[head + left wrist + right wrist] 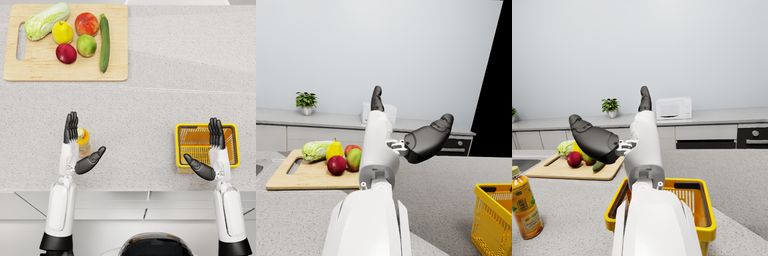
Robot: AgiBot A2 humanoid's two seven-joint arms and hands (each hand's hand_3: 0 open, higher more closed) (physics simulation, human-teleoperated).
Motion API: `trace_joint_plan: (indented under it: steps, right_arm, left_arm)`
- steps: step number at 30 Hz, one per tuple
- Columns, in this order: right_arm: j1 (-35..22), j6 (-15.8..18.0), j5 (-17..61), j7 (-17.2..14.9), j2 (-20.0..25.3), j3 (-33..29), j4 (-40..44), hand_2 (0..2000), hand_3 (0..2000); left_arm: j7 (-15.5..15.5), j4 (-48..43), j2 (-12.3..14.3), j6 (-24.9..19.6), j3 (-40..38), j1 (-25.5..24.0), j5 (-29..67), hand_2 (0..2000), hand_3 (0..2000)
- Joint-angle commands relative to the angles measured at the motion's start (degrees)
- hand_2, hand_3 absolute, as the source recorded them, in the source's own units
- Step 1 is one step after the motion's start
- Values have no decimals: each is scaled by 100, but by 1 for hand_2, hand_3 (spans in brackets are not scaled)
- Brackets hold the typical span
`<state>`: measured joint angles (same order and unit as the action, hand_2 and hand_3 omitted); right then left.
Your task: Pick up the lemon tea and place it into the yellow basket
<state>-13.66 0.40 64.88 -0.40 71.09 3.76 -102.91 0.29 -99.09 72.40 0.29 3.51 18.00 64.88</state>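
Note:
The lemon tea (83, 141) (524, 204) is a small bottle of orange drink with a yellow cap, standing upright on the counter. My left hand (75, 145) (416, 135) hovers over it with fingers straight and thumb spread, holding nothing; the arm hides the bottle in the left wrist view. The yellow basket (233, 145) (704, 210) (493, 217) sits at the right, empty. My right hand (210, 150) (599, 140) hangs above the basket's right half, fingers apart and empty.
A wooden cutting board (30, 70) (301, 177) lies at the back left with a cabbage (46, 21), a pear (62, 32), apples (66, 53) and a cucumber (104, 42). The counter's front edge (130, 190) runs just below both hands.

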Motion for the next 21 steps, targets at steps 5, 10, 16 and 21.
trace_joint_plan:
  steps: [5,10,16,21]
  right_arm:
    - [-54,-32,921,33,62,-880,57,0,0]
    - [-23,-38,1114,39,106,-1114,21,0,0]
    - [111,-40,1152,40,166,-1086,-263,0,0]
    - [82,-40,1157,40,207,-969,-196,0,0]
  left_arm:
    - [-23,906,62,-23,-418,119,920,0,0]
    - [-28,1848,107,-28,-109,16,1113,0,0]
    - [-29,3145,250,-29,55,326,1152,0,0]
    - [-29,4315,394,-29,231,683,1157,0,0]
